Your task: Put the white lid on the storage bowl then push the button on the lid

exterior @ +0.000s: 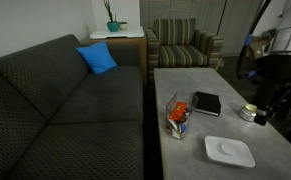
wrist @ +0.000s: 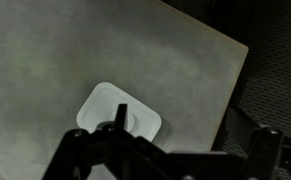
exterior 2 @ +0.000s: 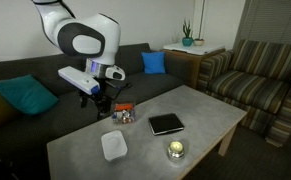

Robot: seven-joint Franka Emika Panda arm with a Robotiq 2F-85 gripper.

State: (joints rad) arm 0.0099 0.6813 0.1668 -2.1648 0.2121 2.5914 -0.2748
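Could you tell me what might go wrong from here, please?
1. The white lid lies flat on the table; the fingers may slide it rather than lift it.
2. The storage bowl stands near the table's edge beside the sofa; an off-centre placement or press might shove it off.

The white lid (wrist: 115, 105) lies flat on the grey table (wrist: 95, 45).

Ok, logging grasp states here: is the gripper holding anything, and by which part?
Nothing is held. The gripper hangs empty above the table, while the flat white rounded-square plastic lid lies free on it.
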